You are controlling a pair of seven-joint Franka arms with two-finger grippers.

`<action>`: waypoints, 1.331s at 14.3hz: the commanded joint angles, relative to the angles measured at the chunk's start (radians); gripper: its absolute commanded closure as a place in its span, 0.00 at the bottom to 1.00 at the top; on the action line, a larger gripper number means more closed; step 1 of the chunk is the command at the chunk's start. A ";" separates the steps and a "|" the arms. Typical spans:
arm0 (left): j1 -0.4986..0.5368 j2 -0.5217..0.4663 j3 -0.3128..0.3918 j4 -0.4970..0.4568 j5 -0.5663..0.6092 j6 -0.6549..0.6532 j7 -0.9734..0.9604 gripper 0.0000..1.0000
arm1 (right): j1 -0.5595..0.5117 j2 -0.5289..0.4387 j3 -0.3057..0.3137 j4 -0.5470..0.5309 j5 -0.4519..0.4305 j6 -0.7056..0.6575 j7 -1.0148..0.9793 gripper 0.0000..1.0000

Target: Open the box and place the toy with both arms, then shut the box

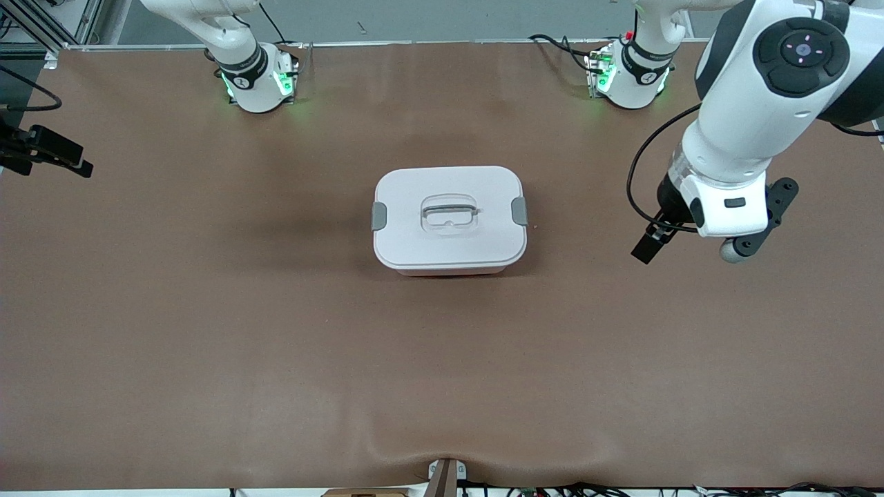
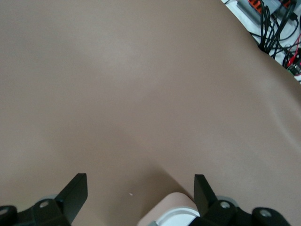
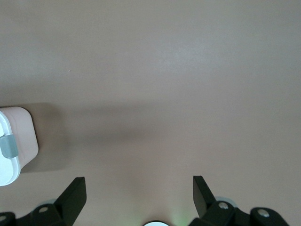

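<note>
The box (image 1: 449, 235) stands shut in the middle of the brown table, its white lid on and a grey latch (image 1: 379, 216) at each end. My left gripper (image 1: 652, 241) hangs open over bare table toward the left arm's end, apart from the box. In the left wrist view the left gripper (image 2: 139, 188) holds nothing, and a corner of the box (image 2: 176, 212) shows below it. My right gripper (image 1: 86, 162) is up in the air at the right arm's end. In its wrist view the right gripper (image 3: 138, 188) is open and empty, with the box (image 3: 16, 141) off to one side. The toy is out of view.
Both arm bases (image 1: 259, 79) (image 1: 628, 76) glow green at the table's edge farthest from the front camera. Cables (image 2: 277, 28) lie off the table's edge in the left wrist view. A clamp (image 1: 445, 476) sits at the edge nearest the front camera.
</note>
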 commanded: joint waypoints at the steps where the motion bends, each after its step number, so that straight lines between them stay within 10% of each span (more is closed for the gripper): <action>1: 0.040 -0.015 -0.002 -0.007 0.000 -0.024 0.113 0.00 | 0.006 -0.006 0.000 -0.001 -0.013 -0.004 0.019 0.00; 19: 0.134 -0.021 0.005 -0.007 0.001 -0.024 0.507 0.00 | 0.004 -0.005 -0.003 -0.001 -0.010 -0.006 0.014 0.00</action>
